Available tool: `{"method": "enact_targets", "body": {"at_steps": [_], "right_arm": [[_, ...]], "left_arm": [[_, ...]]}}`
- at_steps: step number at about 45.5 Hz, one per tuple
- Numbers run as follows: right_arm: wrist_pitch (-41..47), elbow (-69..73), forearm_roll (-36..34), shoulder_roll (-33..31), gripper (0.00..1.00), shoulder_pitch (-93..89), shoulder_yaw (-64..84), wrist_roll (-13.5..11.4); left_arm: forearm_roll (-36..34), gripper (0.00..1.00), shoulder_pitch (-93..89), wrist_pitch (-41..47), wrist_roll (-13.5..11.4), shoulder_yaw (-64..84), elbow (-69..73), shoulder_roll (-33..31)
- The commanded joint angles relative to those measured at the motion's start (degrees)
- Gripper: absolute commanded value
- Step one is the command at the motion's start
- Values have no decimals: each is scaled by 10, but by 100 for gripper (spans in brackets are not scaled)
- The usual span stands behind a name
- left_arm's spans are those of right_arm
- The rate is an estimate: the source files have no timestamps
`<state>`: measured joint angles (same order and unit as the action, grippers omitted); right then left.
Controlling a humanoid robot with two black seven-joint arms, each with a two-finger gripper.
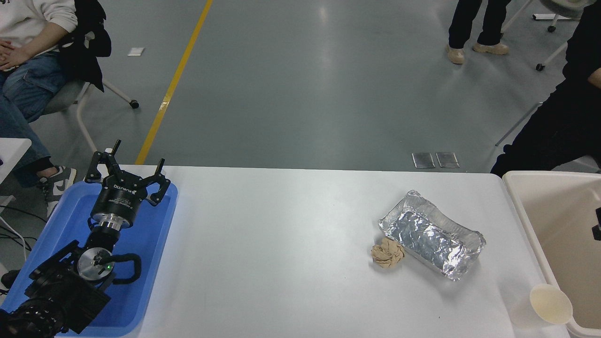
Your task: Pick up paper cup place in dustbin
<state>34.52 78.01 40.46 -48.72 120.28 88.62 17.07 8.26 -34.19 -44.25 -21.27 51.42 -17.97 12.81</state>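
The paper cup point(550, 304), small and off-white, stands upright on the white table point(281, 253) at the front right corner, touching or almost touching the dustbin's rim. The dustbin point(520, 206) is a large beige bin at the table's right end, cut off by the picture edge. Of my right arm only a small black part point(597, 224) shows at the right edge, above the dustbin's inside and well behind the cup. My left gripper point(131, 164) is parked open and empty over the blue tray point(155, 234) at the lower left.
A crinkled silver foil tray point(432, 239) lies right of centre with a crumpled brown paper ball point(388, 253) against its left side. A person sits at the far left; other people stand at the far right, beyond the table.
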Motion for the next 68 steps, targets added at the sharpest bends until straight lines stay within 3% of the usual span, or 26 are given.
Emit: {"method": "enact_targets", "body": {"at_steps": [1, 20, 54, 57, 60, 68], "right_arm": [[-87, -6, 10, -8, 100, -104, -35, 1], [-198, -37, 10, -5, 100, -297, -111, 2], [-248, -178, -2, 2, 94, -535, -286, 2], [-250, -182, -3, 2, 85, -540, -294, 2], [-255, -186, -2, 2, 69, -541, -296, 2], [-275, -186, 1, 10, 4, -548, -291, 2]], "left_arm": [[0, 100, 0, 0, 0, 0, 0, 0], [0, 100, 0, 0, 0, 0, 0, -1], [0, 100, 0, 0, 0, 0, 0, 0], [0, 100, 0, 0, 0, 0, 0, -1], [0, 100, 0, 0, 0, 0, 0, 0], [0, 100, 0, 0, 0, 0, 0, 0]]}}
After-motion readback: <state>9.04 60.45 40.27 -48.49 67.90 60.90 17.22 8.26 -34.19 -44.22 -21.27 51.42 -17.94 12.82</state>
